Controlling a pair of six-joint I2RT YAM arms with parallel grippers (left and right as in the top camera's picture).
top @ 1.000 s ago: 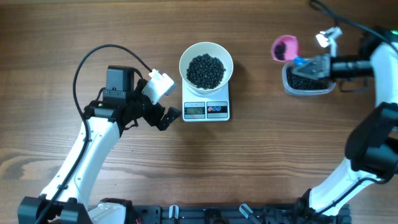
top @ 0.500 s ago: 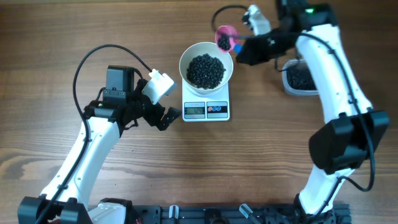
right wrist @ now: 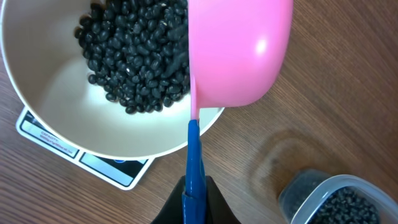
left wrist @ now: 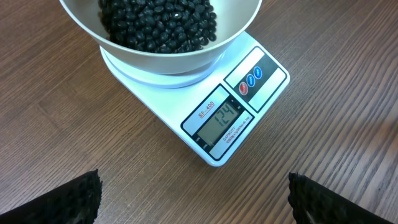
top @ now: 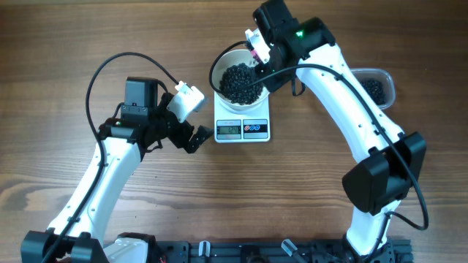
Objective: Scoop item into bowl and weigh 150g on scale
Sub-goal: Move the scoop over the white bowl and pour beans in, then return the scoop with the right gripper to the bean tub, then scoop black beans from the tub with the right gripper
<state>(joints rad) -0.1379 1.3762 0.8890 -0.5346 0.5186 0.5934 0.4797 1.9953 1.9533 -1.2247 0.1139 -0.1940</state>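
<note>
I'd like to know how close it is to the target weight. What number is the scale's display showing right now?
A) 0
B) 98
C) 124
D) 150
C: in the left wrist view the display on the scale reads 124. The bowl of black beans sits on the scale, and the pink scoop is tipped over the bowl's rim.

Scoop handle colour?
Blue handle on the pink scoop; shows best in the right wrist view.
</note>
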